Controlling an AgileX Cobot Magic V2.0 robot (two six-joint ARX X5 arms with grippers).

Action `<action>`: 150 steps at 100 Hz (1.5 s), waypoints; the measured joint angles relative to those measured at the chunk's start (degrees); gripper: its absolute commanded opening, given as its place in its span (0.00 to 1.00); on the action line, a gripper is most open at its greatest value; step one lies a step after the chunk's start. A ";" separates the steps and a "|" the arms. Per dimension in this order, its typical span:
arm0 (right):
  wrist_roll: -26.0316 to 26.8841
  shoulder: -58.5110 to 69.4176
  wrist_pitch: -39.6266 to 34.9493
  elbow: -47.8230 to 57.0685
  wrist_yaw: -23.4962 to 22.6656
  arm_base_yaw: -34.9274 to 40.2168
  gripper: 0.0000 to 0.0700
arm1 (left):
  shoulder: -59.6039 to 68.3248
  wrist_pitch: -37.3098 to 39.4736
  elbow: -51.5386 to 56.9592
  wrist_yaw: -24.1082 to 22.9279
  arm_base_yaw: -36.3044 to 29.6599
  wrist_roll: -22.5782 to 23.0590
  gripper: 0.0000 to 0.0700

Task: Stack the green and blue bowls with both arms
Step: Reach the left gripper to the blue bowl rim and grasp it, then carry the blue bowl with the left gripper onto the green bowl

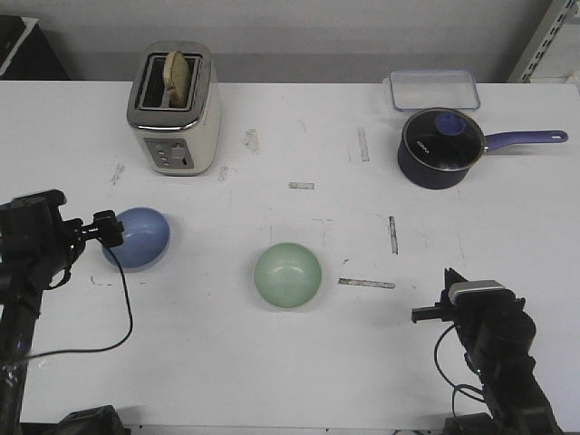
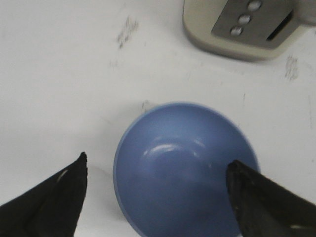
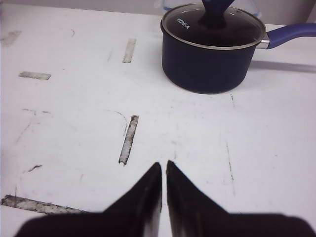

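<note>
The periwinkle blue bowl [image 1: 140,237] sits upright at the table's left. The pale mint green bowl [image 1: 287,274] sits upright near the middle, apart from it. My left gripper [image 1: 107,228] is at the blue bowl's left rim. In the left wrist view it [image 2: 157,165] stands open, with the blue bowl [image 2: 185,170] between the two spread fingers; one fingertip [image 2: 79,165] is outside the bowl over the table, the other [image 2: 237,173] over the bowl's far side. My right gripper [image 1: 419,315], at the front right, is shut [image 3: 164,164] on nothing, away from both bowls.
A cream toaster [image 1: 174,109] with bread in it stands at the back left, just beyond the blue bowl [image 2: 247,24]. A dark navy lidded saucepan [image 1: 441,148] [image 3: 212,54] and a clear tub [image 1: 433,89] are at the back right. Tape marks dot the white table [image 1: 362,362].
</note>
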 measured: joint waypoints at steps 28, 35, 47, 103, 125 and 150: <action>0.00 0.00 0.00 0.00 0.00 0.00 0.01 | 14.08 0.55 0.00 3.76 3.08 -0.39 0.75; 0.00 0.00 -0.02 0.00 0.02 0.00 0.01 | 16.70 1.46 0.00 3.80 3.65 -0.46 0.73; 0.00 0.00 -0.04 0.00 0.02 0.00 0.01 | 19.76 1.88 0.00 3.80 4.24 -1.33 0.57; 0.00 0.00 -0.04 0.00 0.00 0.00 0.01 | 20.94 2.51 0.02 4.00 4.83 -1.68 0.00; 0.00 0.00 -0.04 0.00 0.00 0.00 0.01 | 20.57 1.33 3.23 5.22 4.83 -1.64 0.00; 0.00 0.00 -0.04 0.00 0.02 0.00 0.01 | 10.56 0.50 10.93 14.64 0.20 -3.58 0.00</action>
